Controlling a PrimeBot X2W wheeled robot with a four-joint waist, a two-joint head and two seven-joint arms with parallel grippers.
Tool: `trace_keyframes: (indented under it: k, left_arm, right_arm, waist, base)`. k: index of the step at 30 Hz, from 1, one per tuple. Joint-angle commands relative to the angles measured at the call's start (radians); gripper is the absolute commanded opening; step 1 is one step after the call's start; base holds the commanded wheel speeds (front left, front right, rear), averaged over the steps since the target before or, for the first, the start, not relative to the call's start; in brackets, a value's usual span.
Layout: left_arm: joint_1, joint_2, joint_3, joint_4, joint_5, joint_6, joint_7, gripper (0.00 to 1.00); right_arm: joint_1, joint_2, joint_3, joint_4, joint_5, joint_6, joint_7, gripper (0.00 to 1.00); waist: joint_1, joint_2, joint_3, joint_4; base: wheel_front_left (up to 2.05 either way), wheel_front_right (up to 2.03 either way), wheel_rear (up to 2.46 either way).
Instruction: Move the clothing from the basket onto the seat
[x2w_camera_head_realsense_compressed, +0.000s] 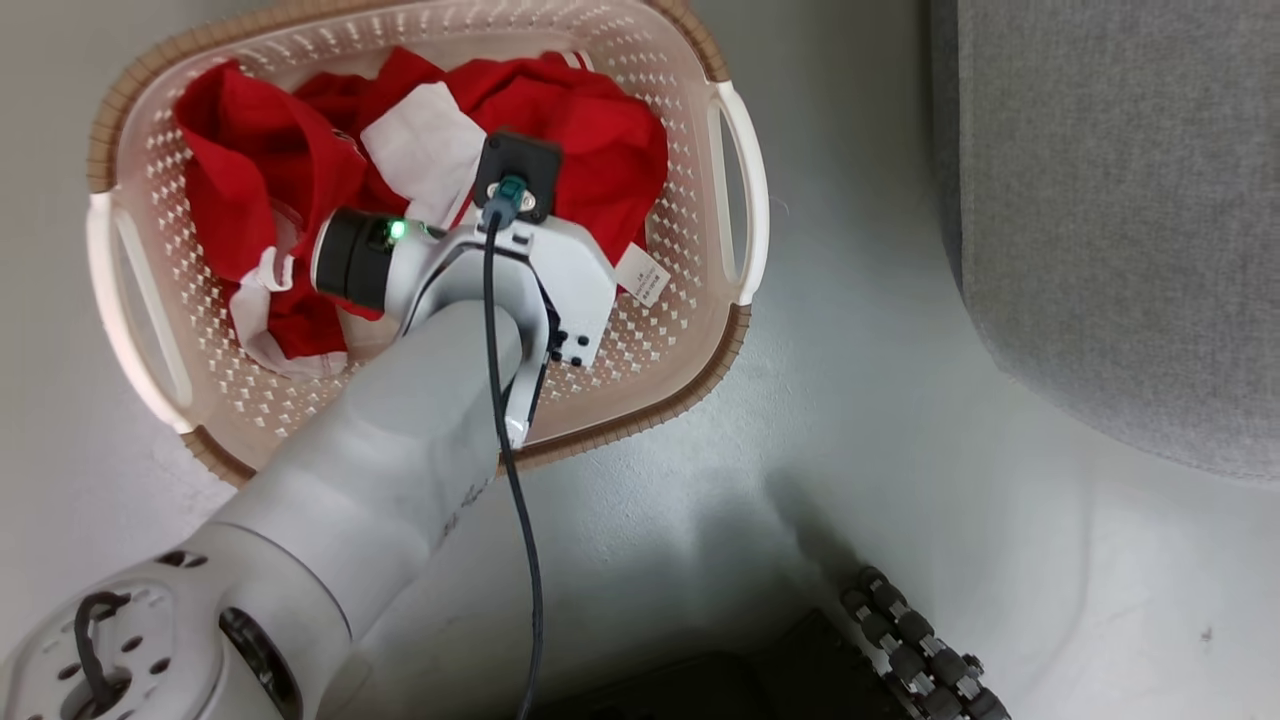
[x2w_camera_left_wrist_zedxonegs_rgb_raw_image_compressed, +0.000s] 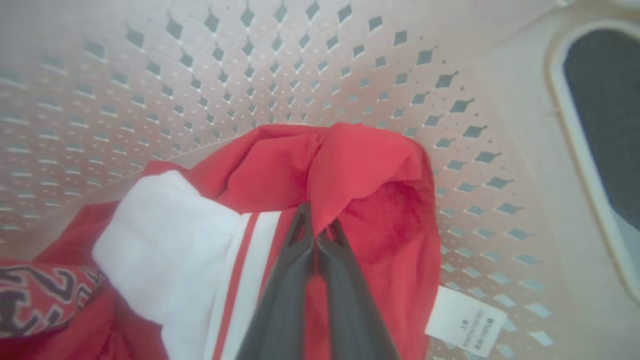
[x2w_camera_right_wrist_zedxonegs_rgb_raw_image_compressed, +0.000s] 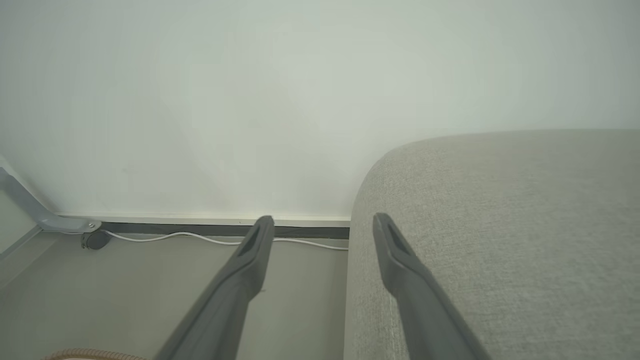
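The red clothing (x2w_camera_head_realsense_compressed: 230, 170) lay in a heap inside the cream basket (x2w_camera_head_realsense_compressed: 660, 350), which stood on the pale floor (x2w_camera_head_realsense_compressed: 850, 420). None of it was on the grey seat (x2w_camera_head_realsense_compressed: 1120, 200), which stood well apart from the basket on the right side of the head view.

The left arm (x2w_camera_head_realsense_compressed: 400, 470) reached down into the basket over the clothes. In the left wrist view, the left gripper (x2w_camera_left_wrist_zedxonegs_rgb_raw_image_compressed: 315, 225) was clenched on a fold of red cloth, with its two dark fingers pressed together. A white panel (x2w_camera_left_wrist_zedxonegs_rgb_raw_image_compressed: 165, 240) with red stripes sat just beside the fingers on the left. A small white tag (x2w_camera_left_wrist_zedxonegs_rgb_raw_image_compressed: 465, 320) hung at the edge of the red cloth on the right, against the basket wall with its little holes.

In the right wrist view, the right gripper (x2w_camera_right_wrist_zedxonegs_rgb_raw_image_compressed: 324, 220) was spread wide and held nothing. It was near the rounded corner of the seat. Past it was a plain wall (x2w_camera_right_wrist_zedxonegs_rgb_raw_image_compressed: 300, 100), and a thin white cable (x2w_camera_right_wrist_zedxonegs_rgb_raw_image_compressed: 200, 239) lay along the floor at the bottom of the wall.
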Motion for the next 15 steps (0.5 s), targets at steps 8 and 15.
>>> trace_keyframes:
  k: [8,15]
  left_arm:
    - [0.120,-0.006,0.005,-0.069,-0.041,0.002,-0.094,0.00]
    - [0.174,-0.006,0.012,-0.121,-0.049,0.002,-0.109,0.00]
  right_arm:
    - [0.081,-0.051,-0.013,0.011,0.002,0.004,-0.006,1.00]
    - [0.141,-0.073,-0.001,0.041,-0.004,0.004,-0.006,1.00]
  waist:
    - [0.0000,0.0000,-0.141,0.051]
    - [0.0000,0.0000,-0.274,0.097]
  base:
    - [0.00,0.00,0.00]
    - [0.00,0.00,0.00]
